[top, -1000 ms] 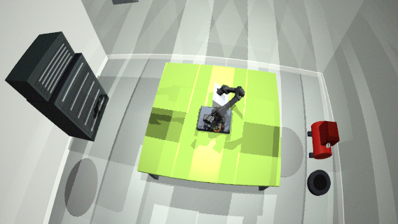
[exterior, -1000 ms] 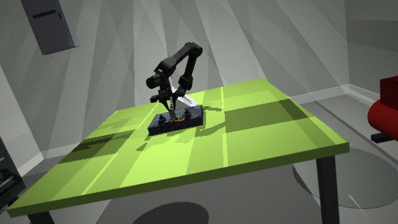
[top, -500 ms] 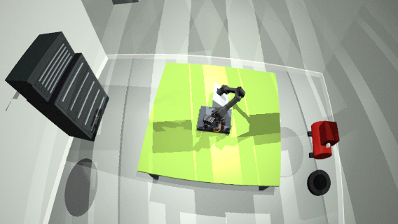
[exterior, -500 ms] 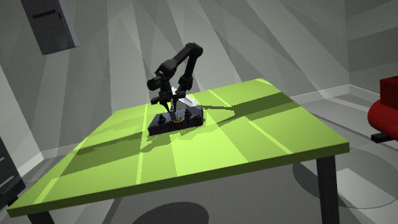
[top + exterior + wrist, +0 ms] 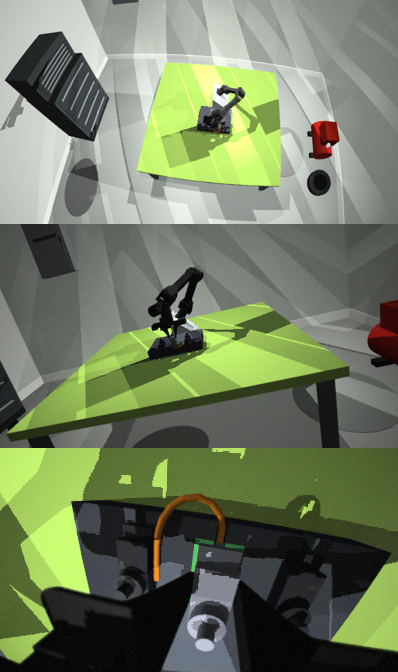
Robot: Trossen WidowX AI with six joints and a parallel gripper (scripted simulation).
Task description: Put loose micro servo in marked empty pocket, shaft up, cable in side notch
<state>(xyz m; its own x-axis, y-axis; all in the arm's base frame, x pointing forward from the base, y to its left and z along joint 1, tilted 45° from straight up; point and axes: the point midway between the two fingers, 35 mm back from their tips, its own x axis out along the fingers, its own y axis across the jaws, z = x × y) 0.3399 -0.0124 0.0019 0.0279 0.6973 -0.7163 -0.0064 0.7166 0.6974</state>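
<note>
My gripper (image 5: 213, 123) (image 5: 172, 335) (image 5: 214, 581) is shut on the loose micro servo (image 5: 215, 587), a grey block held by its sides over the deck (image 5: 260, 574) (image 5: 197, 335) (image 5: 207, 111). Its output shaft (image 5: 204, 640) faces the wrist camera. The green pocket outline (image 5: 194, 558) shows along the servo's left side and far end; the rest is hidden under the servo and fingers. The orange cable (image 5: 190, 497) (image 5: 180, 346) leaves the far end and arches back to the left over the deck. Whether the ears touch the deck, I cannot tell.
Two fitted servos stand on the deck, one to the left (image 5: 132, 555) and one to the right (image 5: 305, 578) of the held servo. A white panel (image 5: 218, 99) (image 5: 188, 323) lies behind the deck on the green table (image 5: 168, 84) (image 5: 217, 392).
</note>
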